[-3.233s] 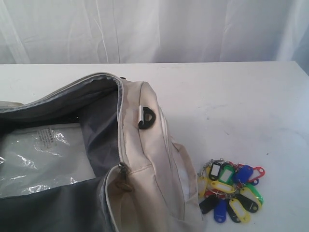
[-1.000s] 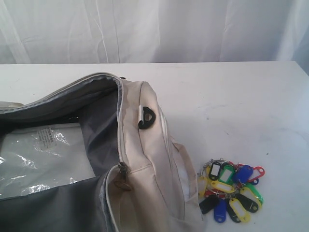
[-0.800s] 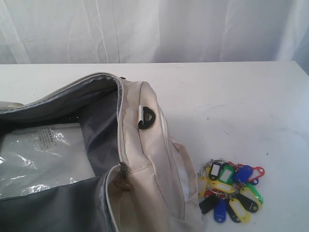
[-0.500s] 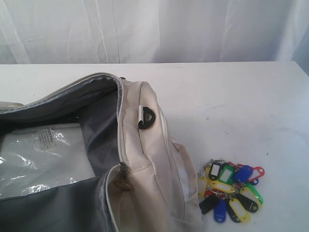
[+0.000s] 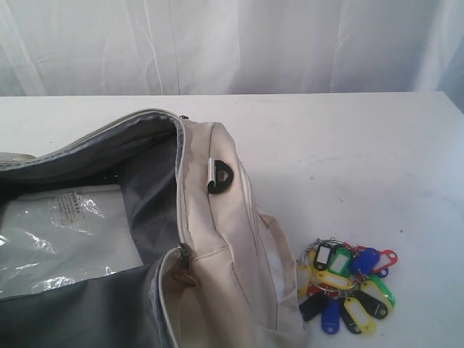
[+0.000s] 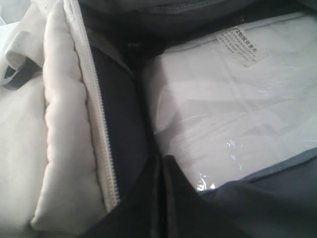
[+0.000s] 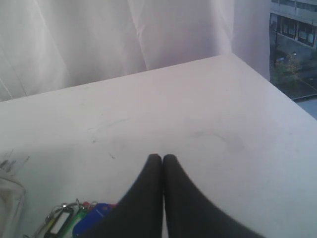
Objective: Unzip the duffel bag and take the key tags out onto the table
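Duffel bag: the main zipper is undone and the mouth gapes, showing dark lining. The exterior view cuts the bag off at its left and lower edges, so you cannot judge its full length. A black D-ring sits on the cream end panel. A zipper pull hangs at the end of the teeth.

Inside the bag lies a clear plastic packet with a printed label. The print is too small to read.

Key tags: the bunch lies outside the bag on the table, just beside the bag's webbing strap. I cannot tell whether it touches the strap. Red, blue, green, yellow and black tags overlap, so no count is possible.

Left gripper: your fingers are nearly closed, most likely with something thin between them. The tips hang over the open mouth, above the lining, with the packet on one side and the zipper teeth on the other. Whether they touch the fabric is unclear, because they are dark against dark cloth.

Right gripper: fingers pressed together and empty. The key tags lie back of the tips, toward the wrist, partly hidden by the fingers and cut off by the frame. Ahead of the tips is bare table, then a white curtain.
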Motion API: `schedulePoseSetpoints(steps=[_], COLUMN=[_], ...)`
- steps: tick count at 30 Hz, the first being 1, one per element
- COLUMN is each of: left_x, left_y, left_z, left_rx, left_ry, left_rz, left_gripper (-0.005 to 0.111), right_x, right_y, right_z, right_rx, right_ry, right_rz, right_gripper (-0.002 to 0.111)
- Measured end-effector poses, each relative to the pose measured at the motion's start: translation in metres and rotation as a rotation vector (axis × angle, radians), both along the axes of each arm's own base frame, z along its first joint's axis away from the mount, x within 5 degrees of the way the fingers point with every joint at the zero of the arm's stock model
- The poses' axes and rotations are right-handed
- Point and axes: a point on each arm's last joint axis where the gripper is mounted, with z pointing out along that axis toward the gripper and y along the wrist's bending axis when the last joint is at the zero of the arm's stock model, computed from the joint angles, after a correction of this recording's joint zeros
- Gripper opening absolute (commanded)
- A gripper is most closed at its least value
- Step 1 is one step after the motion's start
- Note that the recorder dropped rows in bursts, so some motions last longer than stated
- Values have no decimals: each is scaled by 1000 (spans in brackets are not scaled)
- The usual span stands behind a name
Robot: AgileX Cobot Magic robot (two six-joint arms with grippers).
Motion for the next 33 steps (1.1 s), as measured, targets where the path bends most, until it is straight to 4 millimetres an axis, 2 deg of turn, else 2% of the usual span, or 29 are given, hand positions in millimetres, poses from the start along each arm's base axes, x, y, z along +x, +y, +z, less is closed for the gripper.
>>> schedulePoseSetpoints(steps=[5, 17, 26, 33], left_x=[0, 0, 0, 0], left_y=[0, 0, 0, 0], left_z=[0, 0, 0, 0], left_rx=[0, 0, 0, 0], left_ry=[0, 0, 0, 0], left_rz=[0, 0, 0, 0], left_gripper=[0, 0, 0, 0], right_x=[-1, -1, -2, -2], right_y=[-1, 0, 0, 0], right_z=[-6, -7, -7, -7], right_rx=[-12, 1, -109, -122], right_ry=[71, 78, 67, 71], right_rz=[-5, 1, 29, 32], right_gripper=[0, 0, 0, 0])
